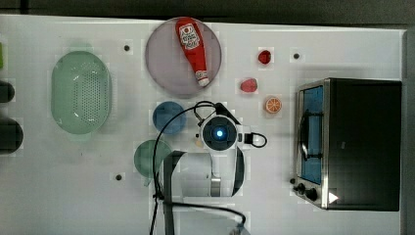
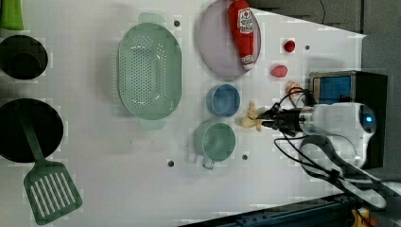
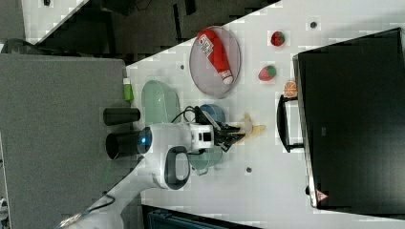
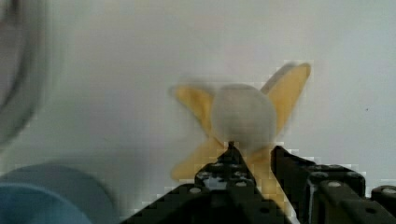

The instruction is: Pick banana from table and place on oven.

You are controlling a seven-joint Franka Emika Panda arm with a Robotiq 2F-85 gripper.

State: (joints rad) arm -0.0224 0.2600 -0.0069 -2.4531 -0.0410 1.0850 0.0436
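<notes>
my fingers (image 4: 254, 161) are pinching just a peel flap of the banana (image 4: 243, 119), so it could slip out mid-tabletop (image 1: 73, 196) before the oven (image 1: 364, 142).

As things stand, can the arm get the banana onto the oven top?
Probably yes. The tool is shut on the banana, the oven top is bare, and only the orange slice lies between, low on the table.

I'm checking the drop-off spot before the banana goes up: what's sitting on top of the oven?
Nothing shows on the oven: the top view and the right view show its black top bare, except a small warning sticker at one corner. The tool grips the banana beside the oven.
</notes>
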